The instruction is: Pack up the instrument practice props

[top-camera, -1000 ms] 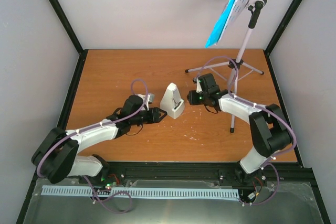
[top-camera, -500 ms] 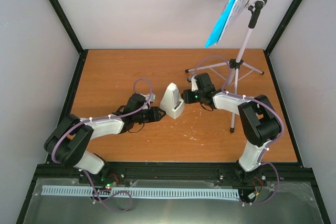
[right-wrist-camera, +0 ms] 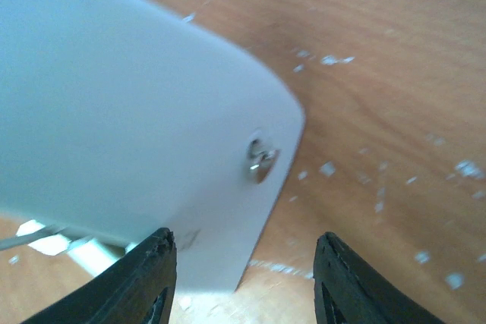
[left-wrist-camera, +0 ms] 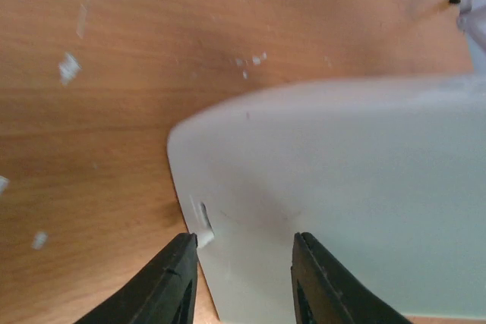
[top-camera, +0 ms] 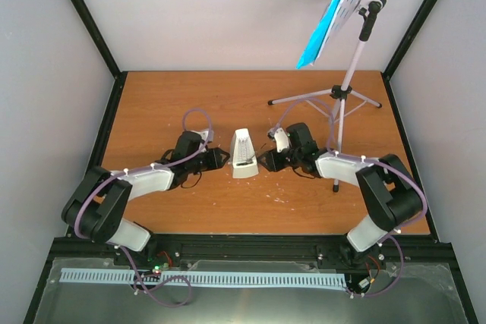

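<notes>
Either side of the metronome [top-camera: 243, 155], standing on the worktop [top-camera: 167, 104], the left end effector [top-camera: 220, 158] and right end effector [top-camera: 267, 160] are flanking it low down. Left wrist: fingers [left-wrist-camera: 171, 282] are gaping around its corner, unclamped. Right wrist: fingers [right-wrist-camera: 144, 278] likewise gaping. Backing away from it should be coming, I judge.
</notes>
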You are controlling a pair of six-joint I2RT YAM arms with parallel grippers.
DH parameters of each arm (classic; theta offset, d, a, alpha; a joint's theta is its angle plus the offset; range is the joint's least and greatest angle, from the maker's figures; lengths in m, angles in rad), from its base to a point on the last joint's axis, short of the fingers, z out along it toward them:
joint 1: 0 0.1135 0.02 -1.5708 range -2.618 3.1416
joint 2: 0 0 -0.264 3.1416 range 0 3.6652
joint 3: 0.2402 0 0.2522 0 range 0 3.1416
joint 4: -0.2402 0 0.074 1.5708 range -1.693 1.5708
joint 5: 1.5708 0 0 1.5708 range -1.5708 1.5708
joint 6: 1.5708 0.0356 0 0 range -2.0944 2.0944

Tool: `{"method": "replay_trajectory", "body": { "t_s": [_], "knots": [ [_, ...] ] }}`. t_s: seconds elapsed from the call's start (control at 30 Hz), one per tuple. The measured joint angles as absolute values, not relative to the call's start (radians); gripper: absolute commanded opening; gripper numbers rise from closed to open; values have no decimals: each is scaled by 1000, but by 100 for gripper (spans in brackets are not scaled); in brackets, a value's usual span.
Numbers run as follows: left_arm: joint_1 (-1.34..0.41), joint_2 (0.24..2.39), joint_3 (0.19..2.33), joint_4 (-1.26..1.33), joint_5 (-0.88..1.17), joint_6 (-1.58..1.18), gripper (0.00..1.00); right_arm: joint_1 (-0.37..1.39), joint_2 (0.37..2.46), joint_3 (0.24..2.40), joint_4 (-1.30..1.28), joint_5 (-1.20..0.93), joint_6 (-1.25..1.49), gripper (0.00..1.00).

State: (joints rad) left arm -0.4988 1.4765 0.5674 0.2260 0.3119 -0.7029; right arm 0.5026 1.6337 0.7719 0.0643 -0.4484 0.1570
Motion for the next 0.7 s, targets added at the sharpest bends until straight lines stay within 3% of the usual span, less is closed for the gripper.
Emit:
{"method": "replay_trajectory", "body": {
  "t_s": [0.27,0.7],
  "knots": [
    [-451,1404,571,202,265,-645,42,519,1487,722,37,-386,171,46],
    [-451,1595,677,171,306,-590,42,519,1593,717,95,-318,218,46]
  ]
}}
